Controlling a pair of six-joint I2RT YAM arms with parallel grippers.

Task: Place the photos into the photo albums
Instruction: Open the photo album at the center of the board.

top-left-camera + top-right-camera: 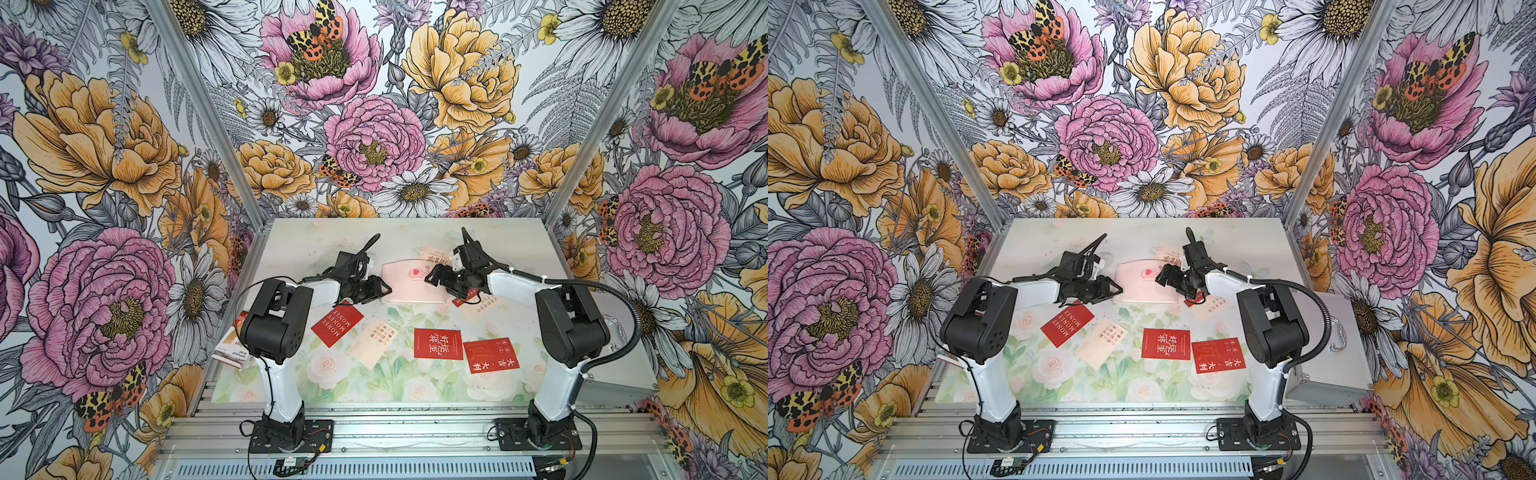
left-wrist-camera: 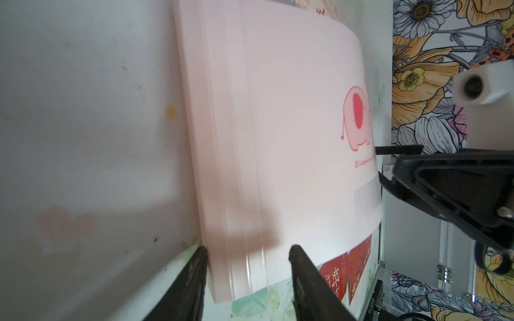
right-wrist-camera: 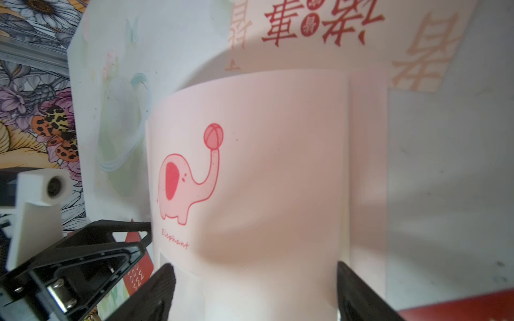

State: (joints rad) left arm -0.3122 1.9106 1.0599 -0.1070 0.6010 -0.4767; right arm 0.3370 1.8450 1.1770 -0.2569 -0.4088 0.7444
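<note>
Left gripper [image 2: 247, 249] is turned on its side, jaws half-parted across the edge of the album [image 1: 409, 289] that faces the left arm. A gap shows at one finger, so nothing is clamped yet. Judged purpose: to pin the pages while the cover [image 3: 264, 166] is raised. Right gripper [image 3: 254, 268] stands wide at the album's opposite edge, the bowed cover passing between its jaws, ungripped. Photos [image 1: 438, 343] lie loose on the table [image 1: 316, 237], most on the robot's side of the album, one beyond it, none inserted.
</note>
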